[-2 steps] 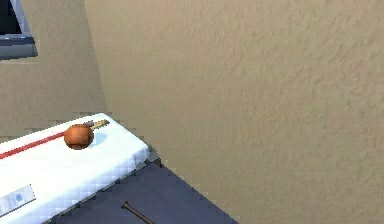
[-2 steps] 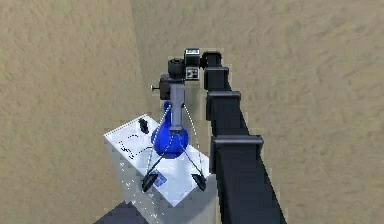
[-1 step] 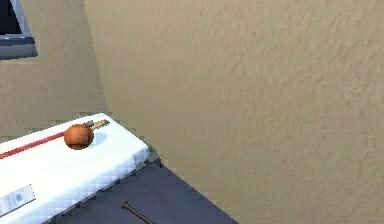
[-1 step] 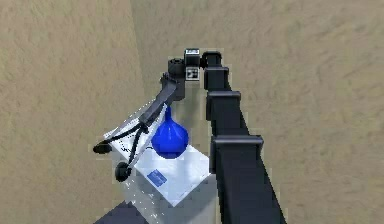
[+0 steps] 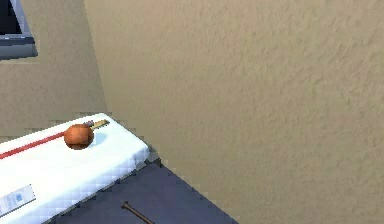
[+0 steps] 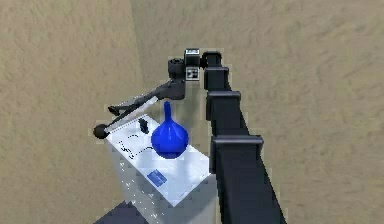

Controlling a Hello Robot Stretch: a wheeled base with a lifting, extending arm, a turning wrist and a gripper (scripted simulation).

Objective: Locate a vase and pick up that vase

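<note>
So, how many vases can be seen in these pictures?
1. A blue vase stands on the white cabinet in the arm side view. The round orange thing on the forward view's white top is too small to name.

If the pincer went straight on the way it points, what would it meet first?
Probably not the blue vase: it sits beside that line. The pincer points to the arm side view's lower left, tips at the white cabinet's far corner; beyond looks like bare wall. Depth unclear.
</note>
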